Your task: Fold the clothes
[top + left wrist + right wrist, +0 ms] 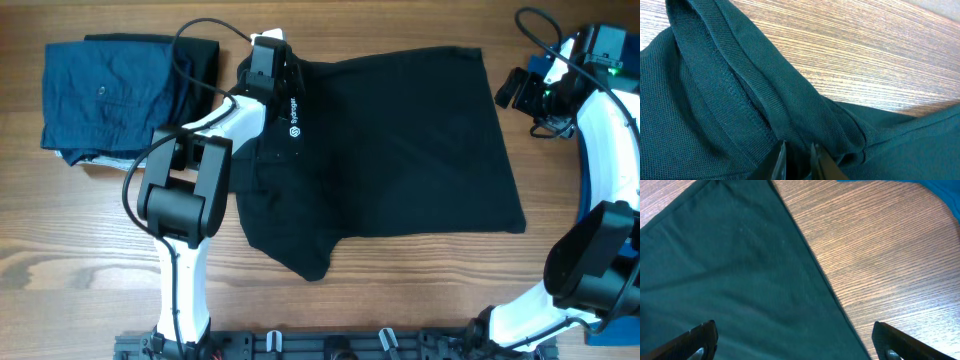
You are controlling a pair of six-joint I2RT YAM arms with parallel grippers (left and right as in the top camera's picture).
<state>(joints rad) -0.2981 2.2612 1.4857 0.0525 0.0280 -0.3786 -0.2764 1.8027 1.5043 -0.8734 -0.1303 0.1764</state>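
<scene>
From overhead we saw the black shirt (400,140) lying flat in the middle of the table (80,250). Its long axis ran left to right, collar end at the left under the left pincer (268,52), hem toward the right pincer (512,90). A folded navy garment (105,100) lay at the far left. At the left wrist, the pincer was pinching the shirt's ribbed collar (740,85). At the right wrist, the fingers (700,340) stood spread wide over the shirt's edge, with something bright blue beyond

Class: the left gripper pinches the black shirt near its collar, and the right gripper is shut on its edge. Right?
No. The right gripper is open, jaws wide apart over the black shirt; the right wrist view shows it.
</scene>
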